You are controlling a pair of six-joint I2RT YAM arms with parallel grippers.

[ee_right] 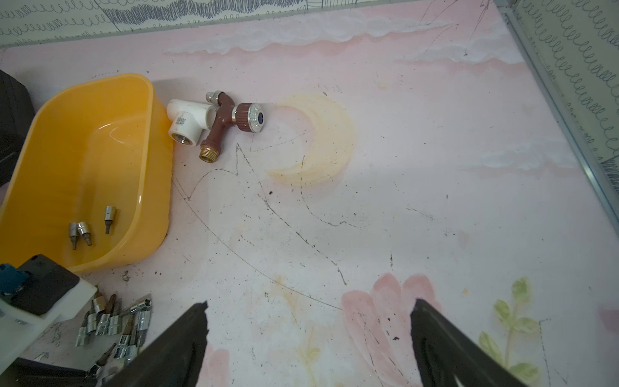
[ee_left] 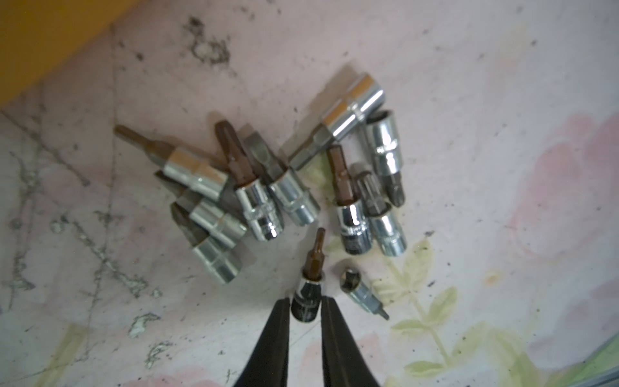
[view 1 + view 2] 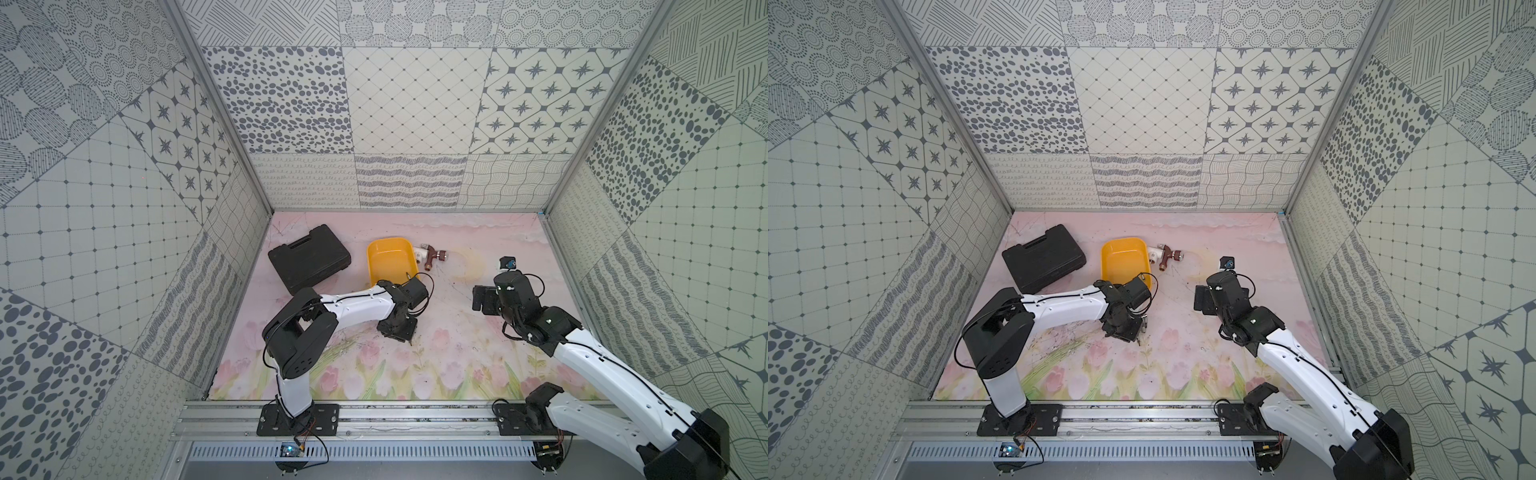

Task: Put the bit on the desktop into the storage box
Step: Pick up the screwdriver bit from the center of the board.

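In the left wrist view my left gripper (image 2: 305, 301) is shut on a bit (image 2: 310, 284) with a dark chrome base and a brown tip, close to the desktop (image 2: 469, 201). Whether the bit is lifted off the surface does not show. Just beyond it lies a pile of several more bits (image 2: 268, 194), with one loose bit (image 2: 363, 295) beside it. The yellow storage box (image 3: 390, 257) stands behind the left arm in both top views and holds three bits (image 1: 87, 228). My right gripper (image 1: 310, 311) hangs open over bare desktop with nothing between its fingers.
A black tool case (image 3: 309, 259) lies left of the storage box. A brown faucet joined to a white pipe fitting (image 1: 217, 120) lies right of the box. Patterned walls close in the desktop at the back and on both sides.
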